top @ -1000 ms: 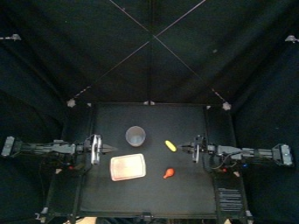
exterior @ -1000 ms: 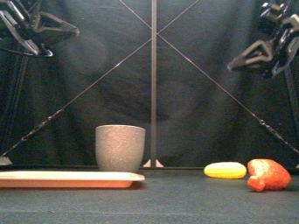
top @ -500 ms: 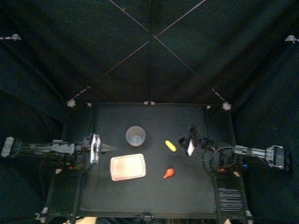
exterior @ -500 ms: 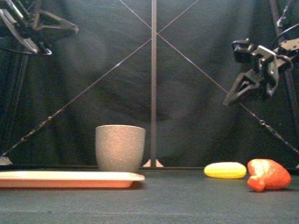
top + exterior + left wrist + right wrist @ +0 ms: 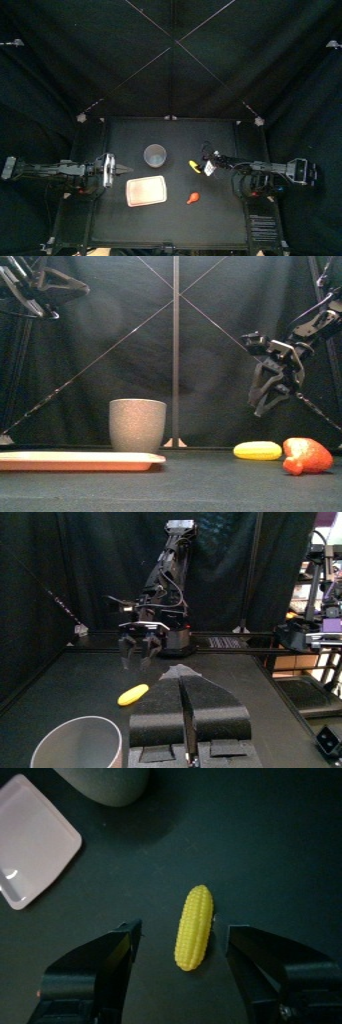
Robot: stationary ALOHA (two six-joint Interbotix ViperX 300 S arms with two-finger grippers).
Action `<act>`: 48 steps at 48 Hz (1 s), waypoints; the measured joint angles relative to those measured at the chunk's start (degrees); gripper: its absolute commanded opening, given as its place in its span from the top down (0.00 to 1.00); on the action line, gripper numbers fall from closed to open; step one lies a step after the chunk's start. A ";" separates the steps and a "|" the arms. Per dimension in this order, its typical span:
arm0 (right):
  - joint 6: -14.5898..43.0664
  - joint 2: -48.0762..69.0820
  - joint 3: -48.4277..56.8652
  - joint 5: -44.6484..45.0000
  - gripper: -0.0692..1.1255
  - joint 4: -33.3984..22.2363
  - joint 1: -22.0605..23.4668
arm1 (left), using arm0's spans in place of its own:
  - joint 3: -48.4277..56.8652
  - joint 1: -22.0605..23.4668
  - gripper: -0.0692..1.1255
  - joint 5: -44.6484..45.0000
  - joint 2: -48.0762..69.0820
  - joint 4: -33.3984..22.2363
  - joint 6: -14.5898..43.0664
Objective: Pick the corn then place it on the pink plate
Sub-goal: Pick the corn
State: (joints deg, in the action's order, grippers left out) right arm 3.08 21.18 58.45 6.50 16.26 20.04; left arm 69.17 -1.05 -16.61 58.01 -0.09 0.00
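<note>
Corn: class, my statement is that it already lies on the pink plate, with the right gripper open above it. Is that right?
Not quite. The corn lies on the black table, well apart from the pink plate, as the front view shows. The rest stands: the right gripper is open above it.

Plate (image 5: 147,190) sits front-left on the counter (image 5: 134,135), cup (image 5: 156,154) just behind it, corn (image 5: 195,165) right of the cup, 1 other toy (image 5: 193,197) in front of the corn.
</note>
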 measured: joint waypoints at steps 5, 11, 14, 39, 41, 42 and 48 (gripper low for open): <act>-0.09 -3.60 0.00 0.09 0.14 -0.26 0.09 | 0.00 -0.09 0.97 0.09 0.00 -0.09 0.00; 0.00 -6.24 0.00 0.09 0.14 -0.53 0.44 | 0.00 -0.09 0.97 0.00 0.00 -0.09 0.00; 0.00 -7.82 -0.35 0.18 0.14 -0.62 0.35 | 0.00 -0.09 0.97 0.00 0.00 -0.09 0.00; -0.09 -17.49 -5.19 0.18 0.25 -0.53 -0.09 | 0.00 -0.09 0.97 0.09 0.00 -0.09 0.00; -0.09 -17.84 -5.54 0.26 0.29 -0.53 -0.26 | 0.00 -0.09 0.97 0.09 0.00 -0.09 0.00; -0.09 -17.93 -5.80 0.35 0.31 -0.53 -0.44 | 0.00 -0.09 0.97 0.00 0.00 -0.09 0.00; -0.09 -18.54 -6.86 0.62 0.44 -0.53 -0.70 | 0.00 -0.09 0.97 0.09 0.00 -0.09 0.00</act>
State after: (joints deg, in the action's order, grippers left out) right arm 2.99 2.64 51.59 7.12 15.73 19.34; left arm 69.17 -1.14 -16.52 58.01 -0.18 0.00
